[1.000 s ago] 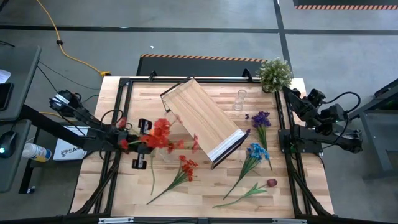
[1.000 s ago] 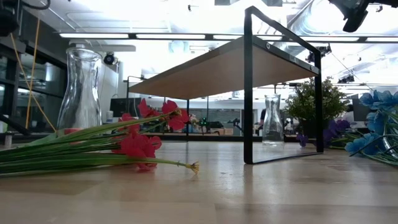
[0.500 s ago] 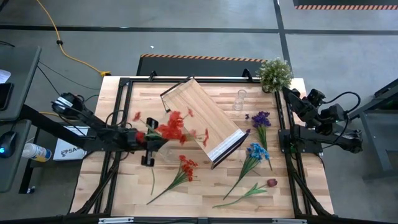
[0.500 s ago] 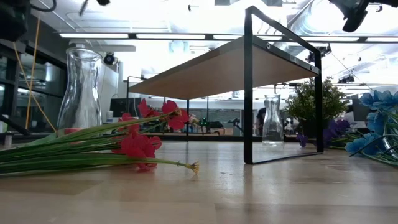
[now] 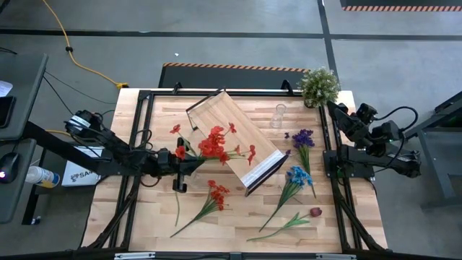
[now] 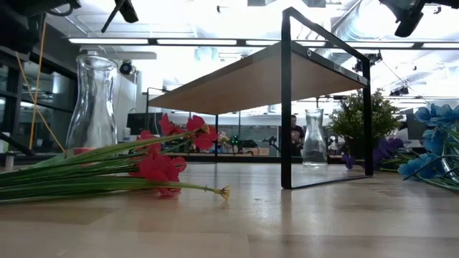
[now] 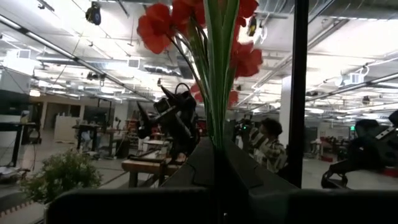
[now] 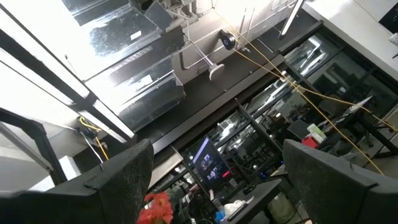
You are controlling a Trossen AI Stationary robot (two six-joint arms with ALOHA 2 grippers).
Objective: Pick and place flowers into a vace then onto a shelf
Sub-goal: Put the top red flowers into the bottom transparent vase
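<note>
Between the fingers of the left gripper (image 5: 180, 160), closed down tight, held one spray of red flowers (image 5: 215, 143) by the lower part of its bunched green stems, with the blooms reaching out ahead of the fingertips and above the edge of the shelf (image 5: 229, 115). Judged light and floppy: thin stems likely to bend and sway when swung, soft blooms likely to crush or snag. Seemed best gripped low on the stems, clear of petals and leaves, and carried slowly. Looked smooth enough to slide through a loose pinch. Counted five sprays in all: the red one in the grip, an orange-red one (image 5: 214, 195) flat on the table just beside the left gripper, then a blue one (image 5: 297, 177), a purple one (image 5: 303, 137) and a dark red one (image 5: 315, 211) well beyond it, past the shelf and nearer the right gripper (image 8: 217, 180). Found that gripper spread wide, empty, tilted up toward the ceiling. Counted two glass vases: a small one (image 5: 278, 115) past the shelf, and a taller one (image 6: 93, 100) whose spot relative to the left gripper could not be told. Counted one shelf and one potted plant (image 5: 319, 85).
</note>
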